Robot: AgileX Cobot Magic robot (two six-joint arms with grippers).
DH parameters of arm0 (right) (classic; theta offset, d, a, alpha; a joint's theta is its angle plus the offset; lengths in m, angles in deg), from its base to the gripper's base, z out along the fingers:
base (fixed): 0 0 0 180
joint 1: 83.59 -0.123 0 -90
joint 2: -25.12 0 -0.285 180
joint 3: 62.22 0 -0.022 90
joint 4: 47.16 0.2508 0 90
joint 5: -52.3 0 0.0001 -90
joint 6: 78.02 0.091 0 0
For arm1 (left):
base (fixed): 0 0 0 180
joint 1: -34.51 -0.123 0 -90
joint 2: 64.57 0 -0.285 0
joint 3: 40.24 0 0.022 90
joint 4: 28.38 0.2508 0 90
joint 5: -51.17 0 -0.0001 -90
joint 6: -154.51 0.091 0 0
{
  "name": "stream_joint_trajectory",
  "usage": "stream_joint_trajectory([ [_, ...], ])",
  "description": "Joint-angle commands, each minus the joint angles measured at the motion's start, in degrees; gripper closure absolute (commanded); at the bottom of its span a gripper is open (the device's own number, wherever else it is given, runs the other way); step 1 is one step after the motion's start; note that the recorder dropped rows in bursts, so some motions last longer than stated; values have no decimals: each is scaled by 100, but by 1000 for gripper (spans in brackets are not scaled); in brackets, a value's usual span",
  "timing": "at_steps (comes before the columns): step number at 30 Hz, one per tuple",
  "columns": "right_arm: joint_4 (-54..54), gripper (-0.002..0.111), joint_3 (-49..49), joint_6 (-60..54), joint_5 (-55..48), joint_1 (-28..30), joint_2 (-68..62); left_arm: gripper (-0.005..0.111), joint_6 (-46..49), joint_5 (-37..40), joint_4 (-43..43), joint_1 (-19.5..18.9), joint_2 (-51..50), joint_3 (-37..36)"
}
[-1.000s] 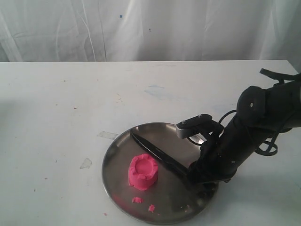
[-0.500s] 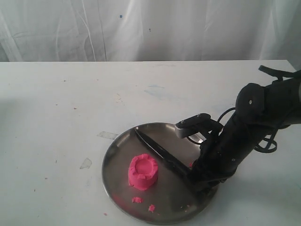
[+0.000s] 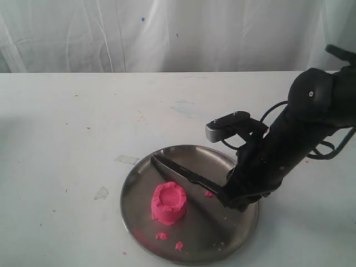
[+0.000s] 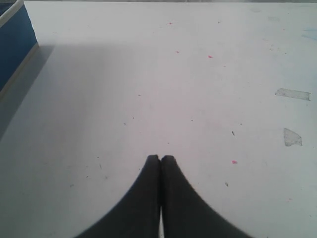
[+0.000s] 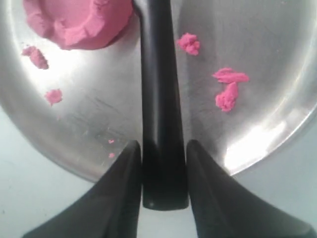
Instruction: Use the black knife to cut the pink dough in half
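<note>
The pink dough (image 3: 168, 203) (image 5: 79, 21), a cup-like lump with a crimped rim, stands whole on the round metal plate (image 3: 139, 178). The black knife (image 3: 181, 173) (image 5: 157, 94) slants above the plate, its pointed tip toward the plate's far left rim and its blade passing just behind the dough. My right gripper (image 3: 227, 199) (image 5: 163, 146) is shut on the knife's handle at the plate's right side. My left gripper (image 4: 160, 158) is shut on nothing above bare table, and it does not show in the exterior view.
Small pink crumbs (image 3: 162, 236) lie on the plate near the dough, and more pink crumbs (image 5: 227, 87) lie beside the handle. Bits of clear tape (image 3: 127, 159) stick to the white table left of the plate. A white curtain hangs behind the table.
My right arm has risen and lifted the knife's handle off the plate; the blade tip has swung slightly left along the far rim. A pink crumb now shows below the blade.
</note>
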Motion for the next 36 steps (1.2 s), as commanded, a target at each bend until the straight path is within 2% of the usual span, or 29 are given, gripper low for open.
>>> stream_joint_trajectory([
  [1,-237,108,34,366,-624,0,458,107,-37,-22,-2,34,24,-32],
  [9,-1638,108,795,1926,-505,0,725,107,-37,-22,-2,34,24,-32],
  [16,-1290,108,1010,1926,-373,0,725,107,-37,-22,-2,34,24,-32],
  [22,-1290,78,1010,1926,-146,0,725,107,-37,-22,-2,34,24,-32],
  [24,-1280,73,1010,1926,-122,0,725,107,-37,-22,-2,34,24,-32],
  [28,-1280,68,1010,1926,-105,0,725,107,-37,-22,-2,34,24,-32],
  [36,-1280,68,951,1926,-13,0,748,107,-37,-22,-2,34,24,-32],
])
